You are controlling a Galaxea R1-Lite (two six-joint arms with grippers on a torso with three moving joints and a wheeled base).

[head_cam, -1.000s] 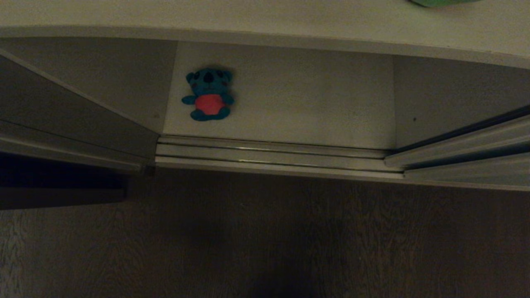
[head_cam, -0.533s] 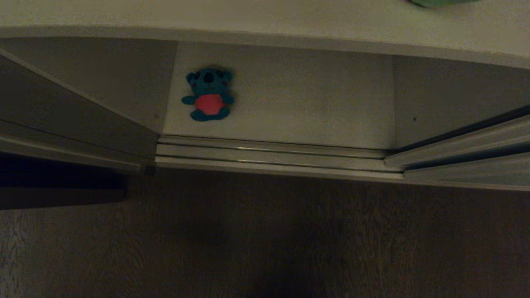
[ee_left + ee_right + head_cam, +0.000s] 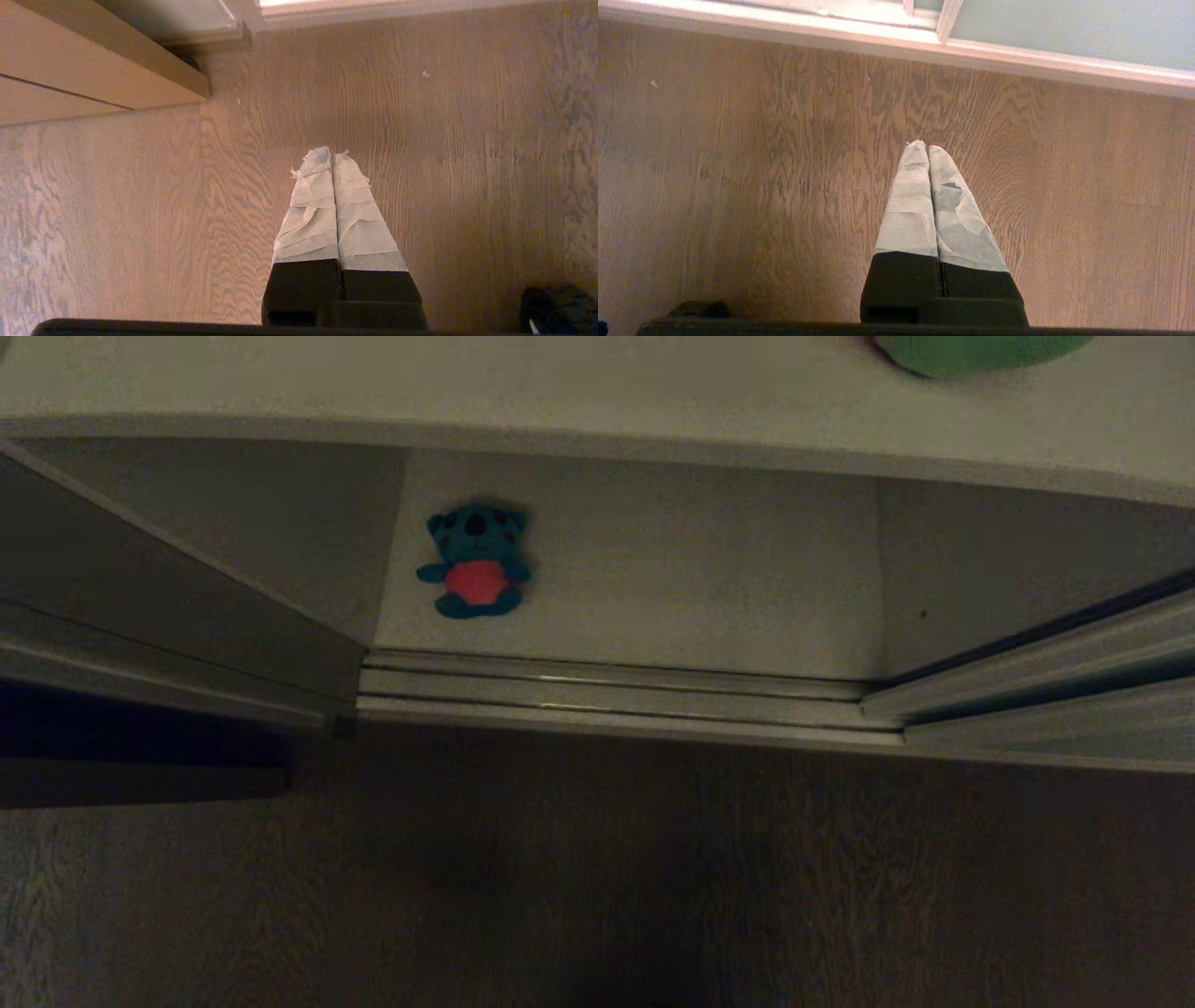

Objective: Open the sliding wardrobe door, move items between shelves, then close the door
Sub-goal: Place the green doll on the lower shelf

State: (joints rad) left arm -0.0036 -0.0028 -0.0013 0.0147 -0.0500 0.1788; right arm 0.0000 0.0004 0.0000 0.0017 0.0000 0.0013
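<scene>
Wardrobe is open in the middle, so both shelves show from above: the sliding door (image 3: 1046,653) sits pushed off to the right on the floor track (image 3: 616,695), leaving the gap free for reaching in

Blue plush with red belly (image 3: 474,562) lies flat on its back on the lower shelf (image 3: 672,588), near the left side panel (image 3: 187,588) and a little back from the track, well inside the opening, so easy to reach from the front

Green plush (image 3: 971,347) is only partly seen, on the upper shelf (image 3: 467,383), top right, cut off by the frame edge

Neither arm shows in the head view; both hang low over the wood floor (image 3: 597,877)

Left gripper (image 3: 332,156) has taped fingers pressed together, empty, pointing at the floor near the wardrobe's left corner

Right gripper (image 3: 923,147) also pressed together, empty, over the floor just in front of the track and the grey-green door panel

Judgement: door-open step looks done, both arms parked, no item picked yet. Next would likely be reaching for one plush to swap shelves, gripper has to spread first. Soft toy should squash easily, low slip risk
</scene>
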